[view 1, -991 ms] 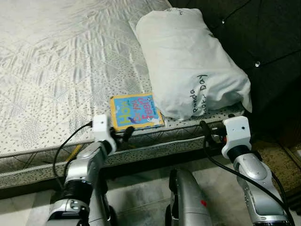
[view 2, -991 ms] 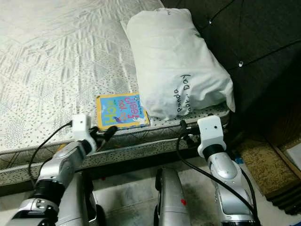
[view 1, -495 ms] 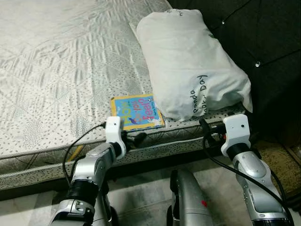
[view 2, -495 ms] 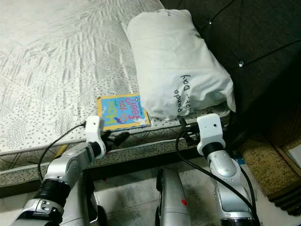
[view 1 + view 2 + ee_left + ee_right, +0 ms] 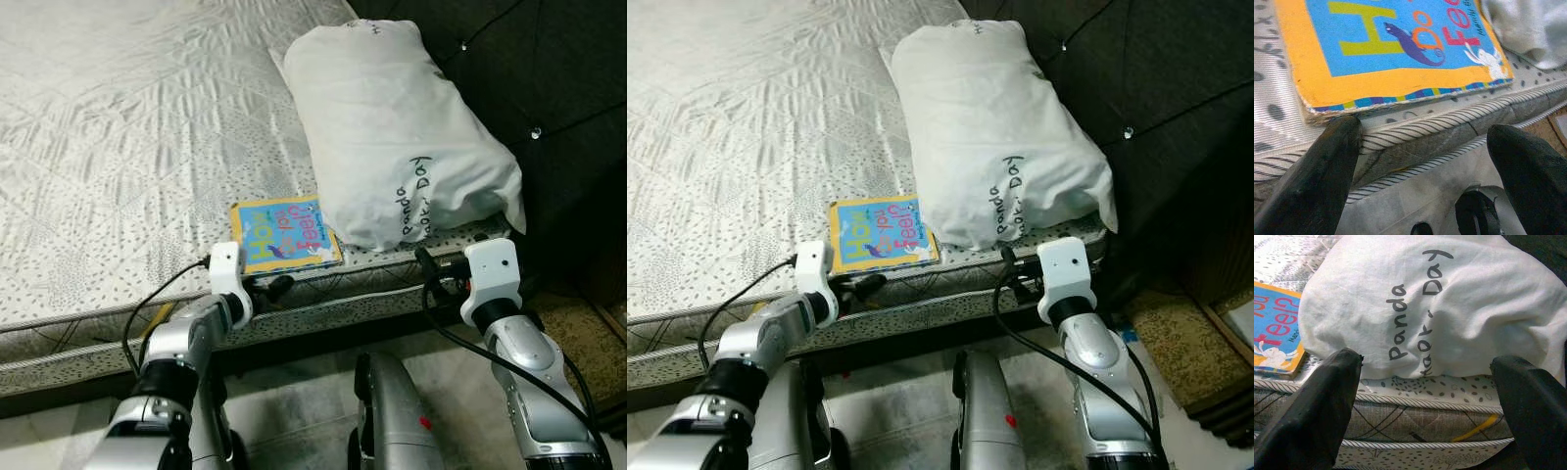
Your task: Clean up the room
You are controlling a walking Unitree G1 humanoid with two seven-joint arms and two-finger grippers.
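**Bedside reach: picture book at the mattress edge**

Pale quilted mattress (image 5: 127, 127) takes up most of what lies ahead, running back to a dark buttoned headboard (image 5: 549, 69) on the robot's right. Against that headboard rests a plump white pillow with black handwriting on its case (image 5: 402, 127), its near end hanging close to the mattress border.

Just beside the pillow, on the robot's left of it, a thin orange-and-blue children's board book (image 5: 284, 232) lies flat at the very edge of the mattress, one corner touching or slipping under the pillow; I cannot tell which. Its long side runs roughly along the mattress edge.

Left gripper (image 5: 1425, 142) is the nearer one: it sits low, just below and in front of the book, fingers spread apart and holding nothing, one fingertip (image 5: 1337, 142) close under the book's worn near edge. To my eye the book lies up and forward from it, so the fingers would need to rise over the piped border.

Right gripper (image 5: 1435, 391) points at the pillow, likewise spread and empty, well apart from the book.

Part of the book's title is cut off in the wrist view.
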